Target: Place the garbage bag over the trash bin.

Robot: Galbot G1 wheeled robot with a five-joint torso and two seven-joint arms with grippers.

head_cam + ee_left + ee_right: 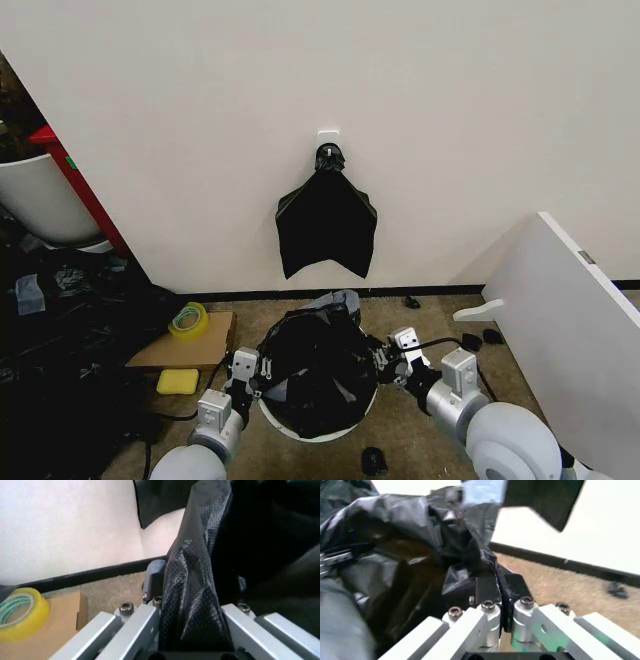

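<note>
The garbage bag (318,362) is a glossy black film spread wide between my two grippers, above the trash bin, whose white rim (322,433) shows below the bag's near side. My left gripper (264,374) is shut on the bag's left edge; in the left wrist view the film (192,603) runs up between the fingers (154,578). My right gripper (384,358) is shut on the bag's right edge, with the film pinched between its black pads (487,588). Most of the bin is hidden under the bag.
A flat black fan-shaped bundle (327,225) hangs on the wall behind. To the left lie cardboard (185,348), a yellow tape roll (188,320), a yellow sponge (177,381) and dark clutter. A large white tub with red edging (40,200) stands far left. A white panel (575,320) leans at the right.
</note>
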